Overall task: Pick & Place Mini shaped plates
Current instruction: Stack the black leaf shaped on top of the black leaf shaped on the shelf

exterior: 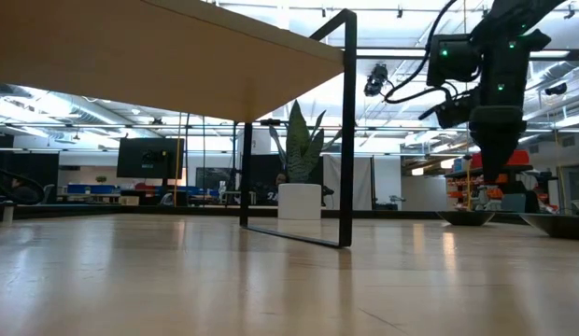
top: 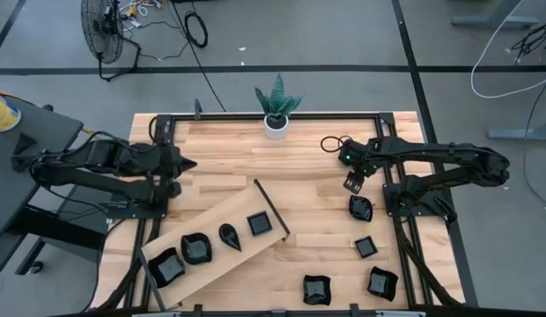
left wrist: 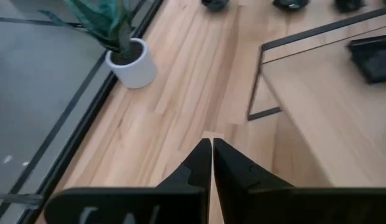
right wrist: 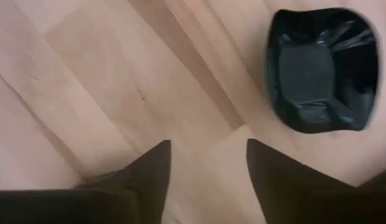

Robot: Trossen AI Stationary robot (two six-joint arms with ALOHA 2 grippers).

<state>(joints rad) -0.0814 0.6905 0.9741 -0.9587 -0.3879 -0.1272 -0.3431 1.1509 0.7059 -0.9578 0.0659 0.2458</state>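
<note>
Hovering over the wooden surface (top: 317,185), the right gripper (top: 352,183) spreads its fingers wide and empty, a wavy black mini plate (top: 361,209) lying just beside it. Three more plates sit nearby; four rest on the raised board (top: 216,224). The left gripper (top: 187,164) waits pinched together, holding nothing.

Light wooden table (top: 229,167) with white potted plant (top: 276,113), raised board (top: 222,231), four black plates (top: 361,209) directly on it.
</note>
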